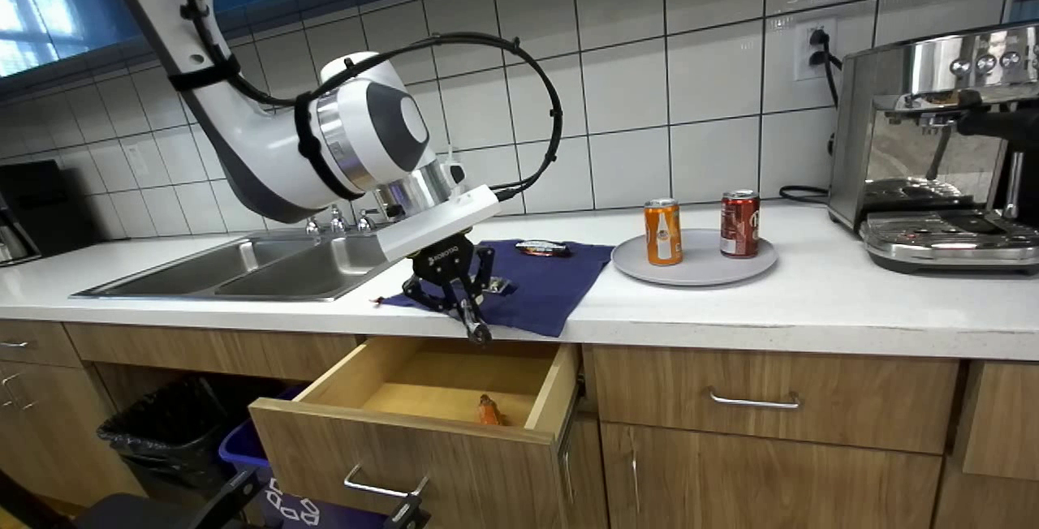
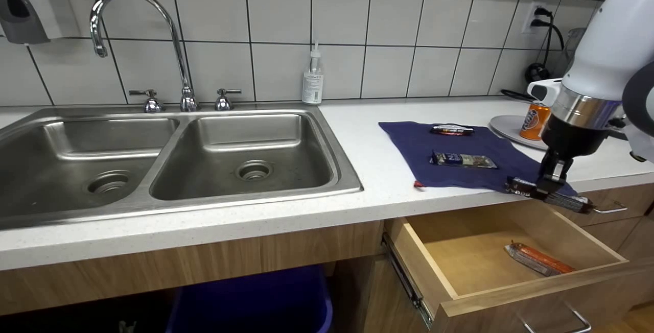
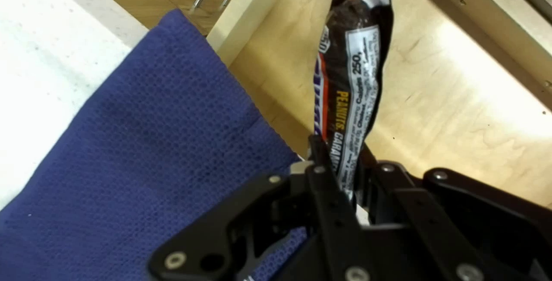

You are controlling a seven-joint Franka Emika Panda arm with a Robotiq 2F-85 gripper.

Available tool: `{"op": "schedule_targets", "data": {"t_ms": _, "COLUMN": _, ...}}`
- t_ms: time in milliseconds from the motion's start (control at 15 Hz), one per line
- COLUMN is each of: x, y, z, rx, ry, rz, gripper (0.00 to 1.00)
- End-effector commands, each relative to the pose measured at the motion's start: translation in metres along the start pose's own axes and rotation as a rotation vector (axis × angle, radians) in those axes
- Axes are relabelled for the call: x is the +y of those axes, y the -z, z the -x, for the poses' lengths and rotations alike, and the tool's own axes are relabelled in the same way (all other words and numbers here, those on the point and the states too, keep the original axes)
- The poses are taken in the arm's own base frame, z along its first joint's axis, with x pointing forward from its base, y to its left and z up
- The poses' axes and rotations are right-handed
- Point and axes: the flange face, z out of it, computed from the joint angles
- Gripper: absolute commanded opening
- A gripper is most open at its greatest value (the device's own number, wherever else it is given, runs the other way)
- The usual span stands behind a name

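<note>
My gripper (image 3: 342, 154) is shut on a brown-wrapped candy bar (image 3: 355, 78), which sticks out well past the fingers in the wrist view. In an exterior view the held bar (image 2: 567, 201) hangs level, just over the counter's front edge and the pulled-out drawer (image 2: 460, 251). Inside that drawer lies an orange-wrapped bar (image 2: 541, 260), partly covered by the held bar in the wrist view. A dark blue cloth (image 3: 172, 121) lies under and beside my gripper. On it rest a dark-wrapped bar (image 2: 452, 129) and a bar in a clear-ended wrapper (image 2: 462, 160).
A grey plate (image 1: 690, 276) bears an orange can (image 1: 664, 233) and a red can (image 1: 739, 225). Farther along stands a coffee machine (image 1: 933, 139). A double sink (image 2: 347, 180) and a pump bottle (image 2: 312, 85) are on the cloth's other side. Bins (image 1: 187, 423) stand below.
</note>
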Motion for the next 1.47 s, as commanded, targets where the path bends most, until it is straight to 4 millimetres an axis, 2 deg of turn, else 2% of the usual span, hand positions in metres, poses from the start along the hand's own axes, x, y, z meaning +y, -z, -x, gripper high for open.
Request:
{"op": "schedule_targets", "data": {"t_ms": 0, "x": -0.013, "y": 0.010, "z": 0.008, "rx": 0.038, "ry": 0.059, "rz": 0.017, "gripper": 0.04}}
{"op": "schedule_targets", "data": {"t_ms": 600, "x": -0.021, "y": 0.008, "z": 0.018, "rx": 0.054, "ry": 0.055, "rz": 0.012, "gripper": 0.04}}
{"op": "schedule_targets", "data": {"t_ms": 1400, "x": -0.023, "y": -0.001, "z": 0.021, "rx": 0.023, "ry": 0.095, "rz": 0.004, "gripper": 0.04}}
